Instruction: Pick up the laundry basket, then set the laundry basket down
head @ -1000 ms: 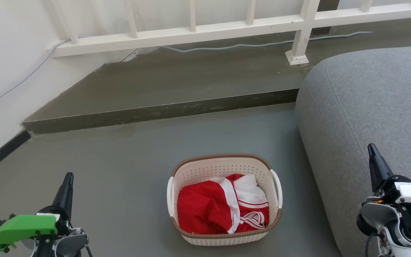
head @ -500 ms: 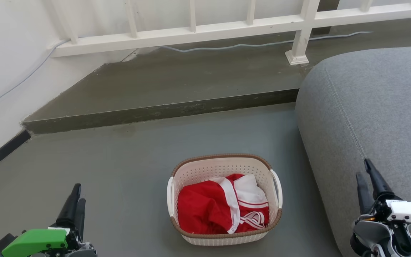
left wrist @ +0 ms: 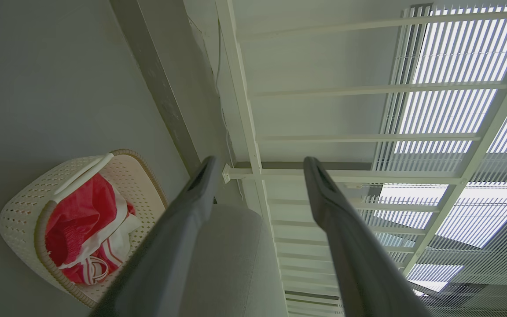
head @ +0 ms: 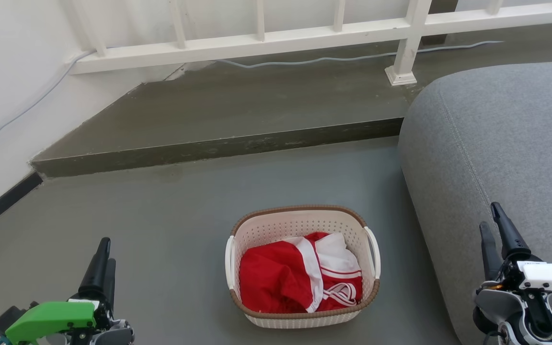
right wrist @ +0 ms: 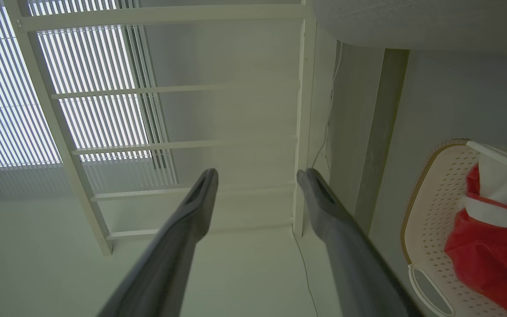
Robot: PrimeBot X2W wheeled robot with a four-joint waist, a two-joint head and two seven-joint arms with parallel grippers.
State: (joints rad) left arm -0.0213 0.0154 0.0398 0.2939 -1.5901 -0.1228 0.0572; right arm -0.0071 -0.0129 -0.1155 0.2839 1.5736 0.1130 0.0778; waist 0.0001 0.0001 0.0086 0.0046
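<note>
Approach step, nothing gripped. Laundry basket (head: 295,226) sits on floor (head: 161,215); my left gripper (head: 107,253) at its 8 o'clock, right gripper (head: 489,216) at 3, both spread wide. Next I should probably close in on side handles (head: 228,261).

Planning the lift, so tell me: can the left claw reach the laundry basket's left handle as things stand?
Probably yes: the left claw is open, and only bare floor lies between it and the left handle of the laundry basket.

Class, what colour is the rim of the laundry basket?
Brown rim, woven-look; head view shows it best.
</note>
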